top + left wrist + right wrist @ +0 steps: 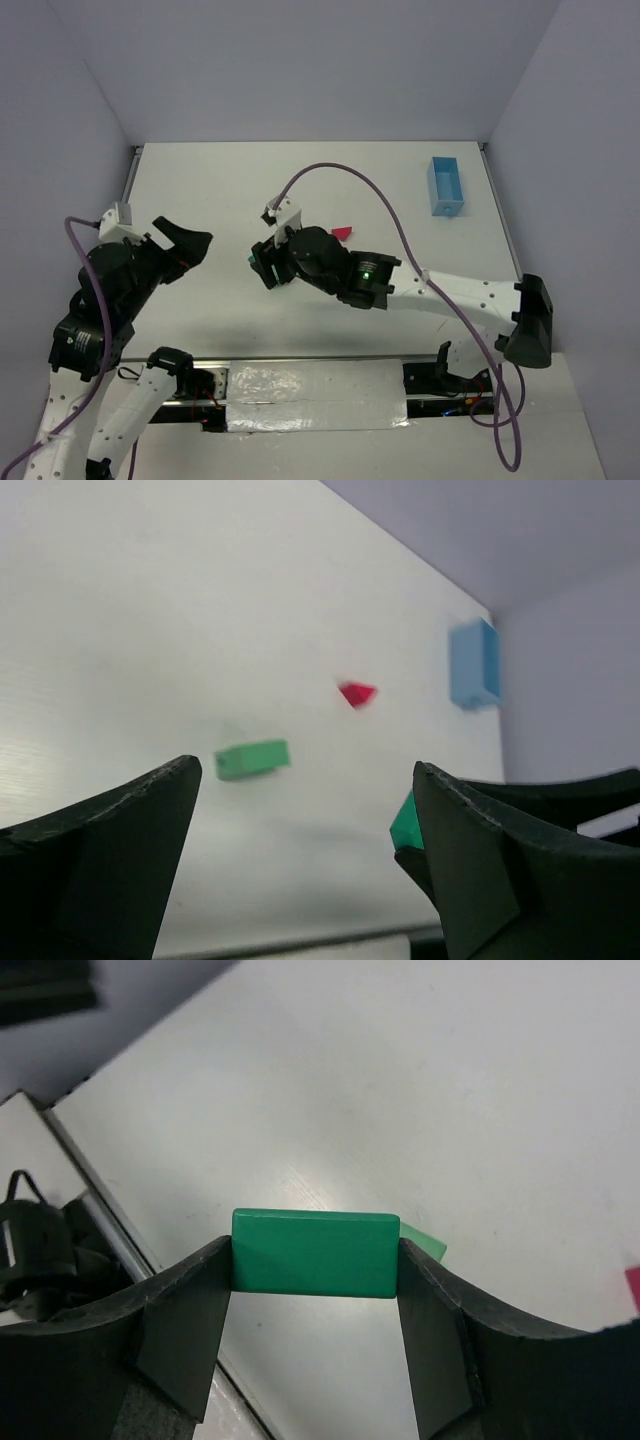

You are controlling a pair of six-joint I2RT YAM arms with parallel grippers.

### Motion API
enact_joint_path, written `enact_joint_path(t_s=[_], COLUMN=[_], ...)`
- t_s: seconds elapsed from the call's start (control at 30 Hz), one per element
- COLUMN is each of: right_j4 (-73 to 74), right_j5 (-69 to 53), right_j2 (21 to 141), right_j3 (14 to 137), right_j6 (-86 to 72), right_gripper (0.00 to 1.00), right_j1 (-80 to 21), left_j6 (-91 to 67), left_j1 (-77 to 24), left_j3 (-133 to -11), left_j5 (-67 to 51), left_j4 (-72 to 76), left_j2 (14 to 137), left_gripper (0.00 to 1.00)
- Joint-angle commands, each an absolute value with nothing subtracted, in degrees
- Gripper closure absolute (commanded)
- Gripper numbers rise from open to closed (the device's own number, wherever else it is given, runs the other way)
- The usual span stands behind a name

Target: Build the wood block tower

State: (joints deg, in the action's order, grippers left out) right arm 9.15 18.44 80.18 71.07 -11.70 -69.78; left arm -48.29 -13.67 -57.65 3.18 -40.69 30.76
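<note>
Stacking step, right gripper [262, 262] clamps a green block [315, 1255] above the table [300, 190] — second green block [252, 759] and red wedge [356, 693] lie apart. Left gripper [305, 775] gapes empty. Next, probably: align, lower squarely.

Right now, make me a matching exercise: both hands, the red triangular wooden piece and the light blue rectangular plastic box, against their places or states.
1 left hand
2 right hand
3 red triangular wooden piece
4 light blue rectangular plastic box

A shut on a green rectangular wooden block
B far right of the white table
C open, empty
D mid-table, beside the right arm

Pairs: 1-C; 2-A; 3-D; 4-B
</note>
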Motion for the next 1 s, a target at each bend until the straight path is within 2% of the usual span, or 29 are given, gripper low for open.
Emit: enact_joint_path(t_s=[0.0, 0.1, 0.33, 0.5, 0.97], right_j4=[17.3, 25.9, 31.1, 30.9, 29.7], right_j5=[24.1, 26.4, 30.5, 29.2, 26.7], right_j2=[86.7, 93.8, 106.2, 108.3, 111.4], right_j3=[77.4, 83.3, 92.0, 91.5, 90.8], right_j6=[-25.6, -29.6, -30.8, -31.2, -29.8], right_gripper=[0.68, 0.69, 0.69, 0.68, 0.63], right_j1=[-66.1, -64.9, -64.3, -63.2, -62.8], left_j6=[-40.2, -32.2, -25.1, -25.3, -25.7], left_j1=[-13.6, -13.6, -13.6, -13.6, -13.5], left_j3=[-61.3, -60.5, -52.7, -48.4, -47.4], left_j5=[25.6, 28.8, 26.8, 25.3, 25.0], left_j4=[-48.1, -47.5, -41.8, -37.3, -36.7], left_j2=[30.8, 30.8, 23.7, 17.8, 16.4], left_gripper=[0.0, 0.0, 0.0, 0.01, 0.01])
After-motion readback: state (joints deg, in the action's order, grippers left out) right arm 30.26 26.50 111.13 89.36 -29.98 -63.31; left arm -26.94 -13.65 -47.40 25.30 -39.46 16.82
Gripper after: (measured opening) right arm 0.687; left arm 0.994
